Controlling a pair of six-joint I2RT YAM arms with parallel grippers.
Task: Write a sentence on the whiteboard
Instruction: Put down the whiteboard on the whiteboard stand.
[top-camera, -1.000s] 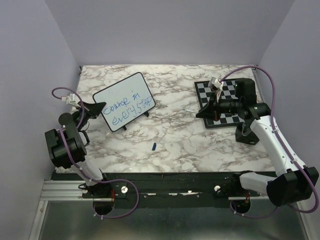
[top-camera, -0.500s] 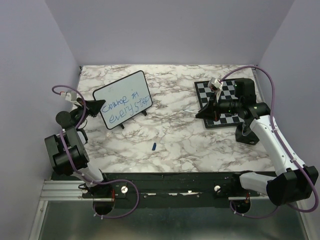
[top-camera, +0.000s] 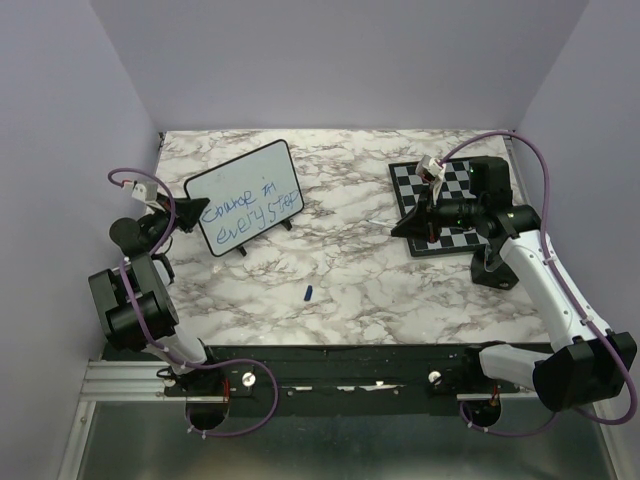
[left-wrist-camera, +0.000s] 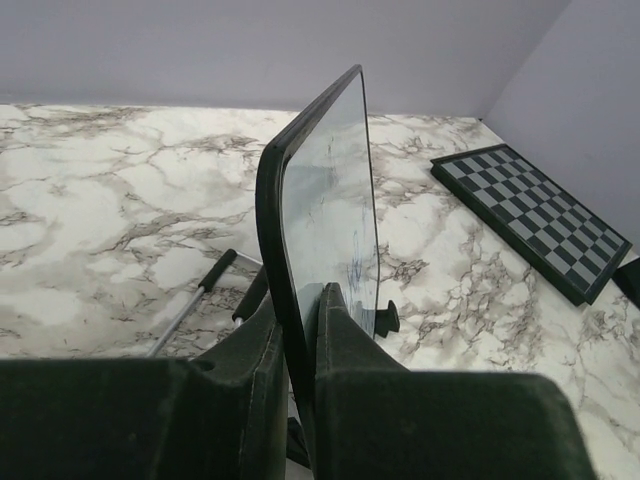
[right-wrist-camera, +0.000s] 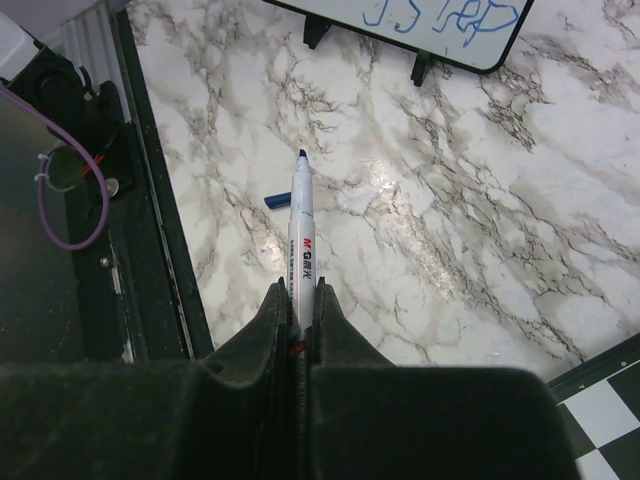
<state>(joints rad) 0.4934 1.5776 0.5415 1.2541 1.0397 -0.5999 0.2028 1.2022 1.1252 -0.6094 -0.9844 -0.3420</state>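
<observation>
The whiteboard (top-camera: 245, 198) stands tilted on its feet at the back left of the marble table, with the sentence (top-camera: 250, 213) in blue on two lines. My left gripper (top-camera: 186, 213) is shut on the board's left edge; in the left wrist view the black frame (left-wrist-camera: 275, 240) sits between my fingers. My right gripper (top-camera: 405, 226) is shut on a white marker (right-wrist-camera: 301, 230) with its blue tip uncapped, held above the table near the chessboard. The board's lower edge (right-wrist-camera: 400, 25) with blue lettering shows at the top of the right wrist view.
A black-and-white chessboard (top-camera: 448, 200) lies at the back right, also in the left wrist view (left-wrist-camera: 540, 215). A small blue marker cap (top-camera: 308, 293) lies on the table in the middle; it shows in the right wrist view (right-wrist-camera: 277, 201). Purple walls close in three sides.
The left gripper has moved the whiteboard slightly left and back, turning it a little. The right arm with the marker has stayed almost still.
</observation>
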